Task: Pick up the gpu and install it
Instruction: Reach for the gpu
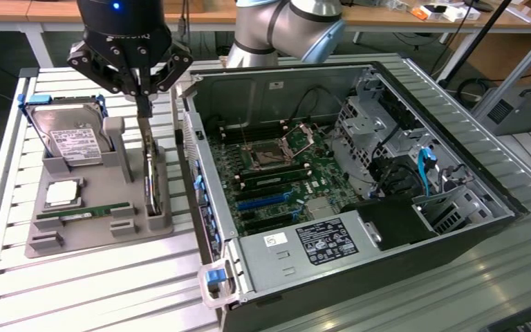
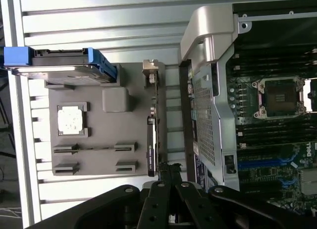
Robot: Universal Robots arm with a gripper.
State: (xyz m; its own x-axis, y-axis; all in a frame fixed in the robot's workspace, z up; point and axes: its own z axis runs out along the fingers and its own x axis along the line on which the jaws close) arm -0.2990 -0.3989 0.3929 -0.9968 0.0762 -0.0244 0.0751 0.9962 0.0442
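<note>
Exterior view: hand (image 1: 141, 92), fingers drawn together, hangs directly over the gpu (image 1: 152, 176), which stands on edge, long axis running down-frame

Light: bright, even, from overhead
Glare: pale sheen on the ribbed counter (image 1: 81, 290)
Shadow: deep inside the computer case (image 1: 256, 93)
</note>
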